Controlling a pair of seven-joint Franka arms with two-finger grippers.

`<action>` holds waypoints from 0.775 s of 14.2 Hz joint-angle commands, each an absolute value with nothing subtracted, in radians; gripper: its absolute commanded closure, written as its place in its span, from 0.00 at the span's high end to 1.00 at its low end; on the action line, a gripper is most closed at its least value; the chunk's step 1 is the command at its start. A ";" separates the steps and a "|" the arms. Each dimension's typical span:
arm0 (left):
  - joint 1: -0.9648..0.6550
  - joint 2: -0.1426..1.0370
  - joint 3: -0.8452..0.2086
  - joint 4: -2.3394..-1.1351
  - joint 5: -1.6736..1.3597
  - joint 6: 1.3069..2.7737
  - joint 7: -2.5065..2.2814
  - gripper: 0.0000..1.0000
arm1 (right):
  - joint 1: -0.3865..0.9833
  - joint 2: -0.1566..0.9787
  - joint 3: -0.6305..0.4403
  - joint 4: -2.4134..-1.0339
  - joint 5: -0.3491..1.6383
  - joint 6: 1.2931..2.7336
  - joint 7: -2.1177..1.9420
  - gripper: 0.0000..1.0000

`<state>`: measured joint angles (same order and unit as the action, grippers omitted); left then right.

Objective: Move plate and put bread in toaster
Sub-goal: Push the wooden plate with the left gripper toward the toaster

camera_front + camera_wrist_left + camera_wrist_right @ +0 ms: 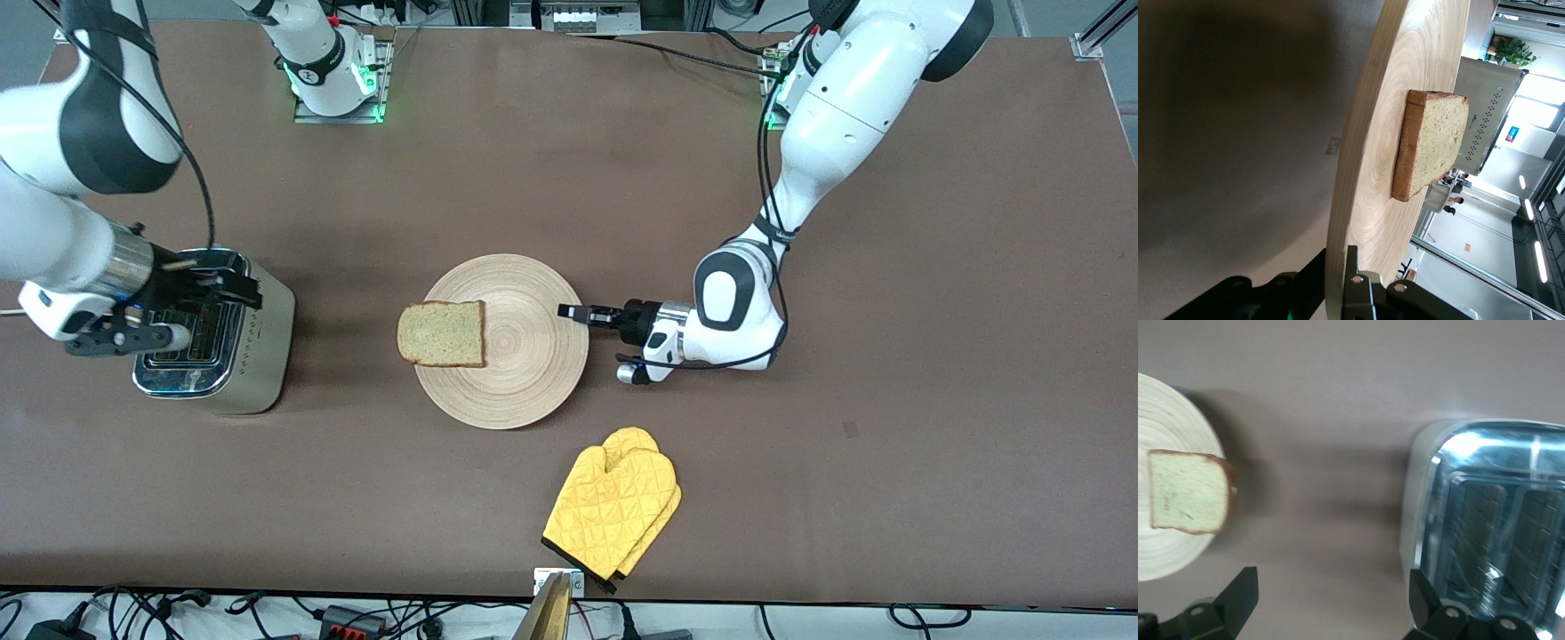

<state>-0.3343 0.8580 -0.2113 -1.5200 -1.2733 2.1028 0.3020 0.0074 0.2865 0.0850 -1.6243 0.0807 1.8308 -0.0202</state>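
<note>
At frame centre, the plate is held above the desk, its rim pinched by the clenched left gripper. The bread overhangs its edge. Mid-left, the released right gripper hovers over the toaster, hiding part of its 2 slots.

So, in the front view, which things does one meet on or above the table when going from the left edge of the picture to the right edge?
right pincer over the toaster → bread → plate → left pincer, shut on the plate's rim. The yellow oven mitts lie nearer the camera and overlap the plate's span, so I leave them out.
</note>
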 commanded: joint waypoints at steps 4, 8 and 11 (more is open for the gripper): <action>-0.422 0.884 -0.207 -1.509 -1.339 2.199 0.324 0.01 | 0.040 0.313 0.083 -1.638 0.098 1.884 -0.020 1.00; -0.430 0.899 -0.207 -1.509 -1.342 2.218 0.308 0.35 | 0.051 0.345 0.083 -1.637 0.098 1.868 -0.020 1.00; -0.420 0.904 -0.198 -1.499 -1.332 2.217 0.310 0.59 | 0.067 0.393 0.083 -1.638 0.098 1.913 -0.020 1.00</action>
<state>-0.4287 0.9013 -0.2069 -1.5189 -1.3146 2.2247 0.3021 0.0552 0.3622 0.0855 -1.6382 0.0834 1.8836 -0.0202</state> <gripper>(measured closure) 0.648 0.000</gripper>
